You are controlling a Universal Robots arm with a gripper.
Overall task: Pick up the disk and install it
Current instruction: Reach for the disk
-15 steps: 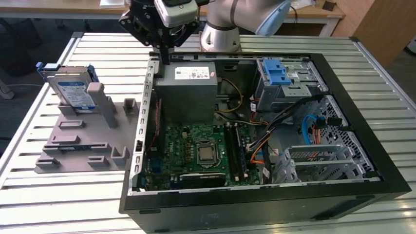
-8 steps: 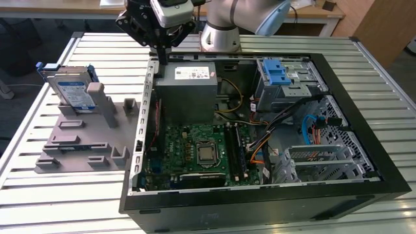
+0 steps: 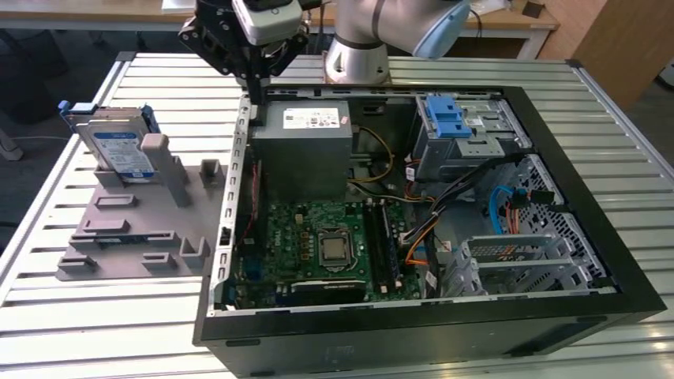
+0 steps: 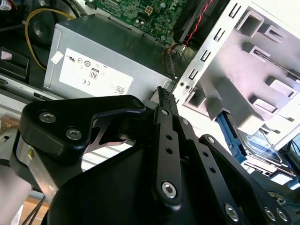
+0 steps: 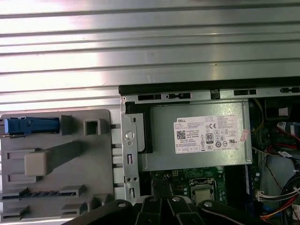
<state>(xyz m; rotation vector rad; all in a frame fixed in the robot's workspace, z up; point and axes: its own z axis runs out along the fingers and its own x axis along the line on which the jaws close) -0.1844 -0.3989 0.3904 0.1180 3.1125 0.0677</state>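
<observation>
Above the slatted metal table [image 3: 106, 316], the gripper [image 3: 256, 79] hangs empty, fingers [image 4: 162, 101] pressed together; the disk [image 3: 116, 150] stands in a grey rack [image 3: 137, 237].

Silver arm [image 3: 353, 35], pale blue joint cap [image 3: 443, 31], black linked fingers [image 4: 166, 140] (silver screws)

Exterior view: we look down steeply on computer case [image 3: 421, 335], rack [image 3: 132, 237] at its 9 o'clock. Both wrist views share power supply [image 4: 103, 65] [image 5: 197, 140], close.
</observation>
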